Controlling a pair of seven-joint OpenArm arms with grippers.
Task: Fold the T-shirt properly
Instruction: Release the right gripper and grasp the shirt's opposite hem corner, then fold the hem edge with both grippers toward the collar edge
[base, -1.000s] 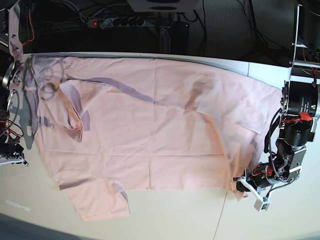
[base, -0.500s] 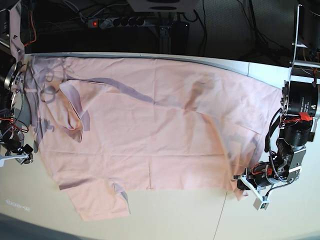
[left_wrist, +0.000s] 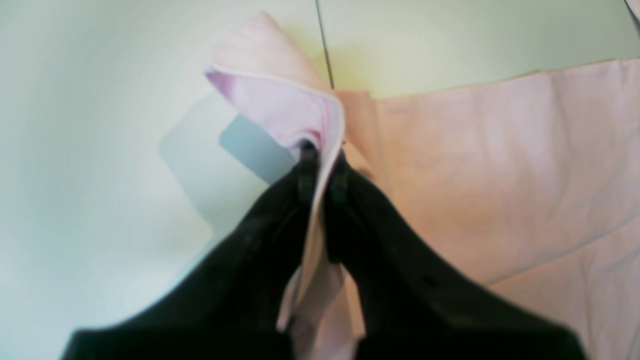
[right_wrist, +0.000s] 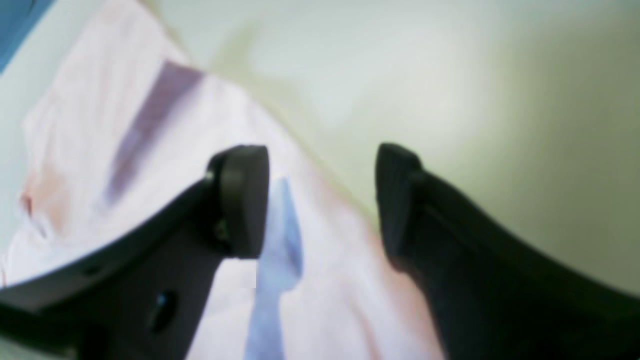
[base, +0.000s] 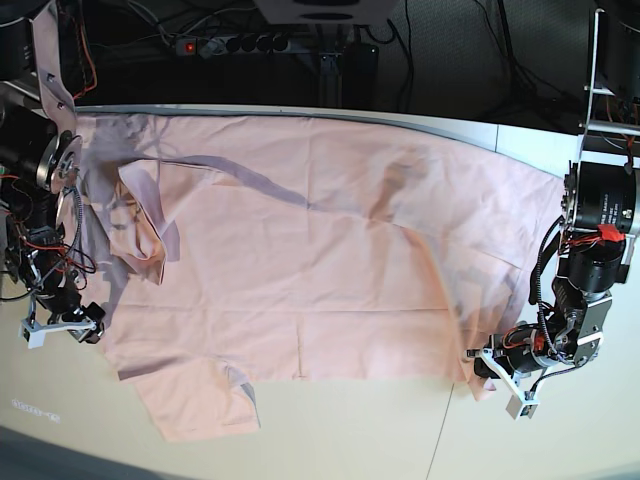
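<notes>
Pink fabric covers most of the pale table (base: 330, 440): the T-shirt (base: 320, 270) lies spread out flat, plain side up, with its long axis running left to right across the base view. Its collar end points to the left, where the cloth is rumpled and a flap is turned back near the far-left corner; the hem end reaches the right side of the table. One short sleeve (base: 200, 400) sticks out toward the near edge on the left half. A few creases and shadowed folds run across the far part of the cloth.

The left gripper (base: 487, 368) sits at the near-right corner of the shirt, its jaws pressed together on that corner of the hem. The wrist view shows the pinched cloth (left_wrist: 285, 100) curling up between the dark fingers (left_wrist: 305, 170), raised a little off the table beside a seam in the tabletop.

The right gripper (base: 70, 325) is at the left edge of the shirt, low over the cloth. Its jaws stand wide apart with nothing between them; in its wrist view one finger (right_wrist: 240, 200) hangs above the pink fabric and the other is over the fabric's edge by the bare table.
</notes>
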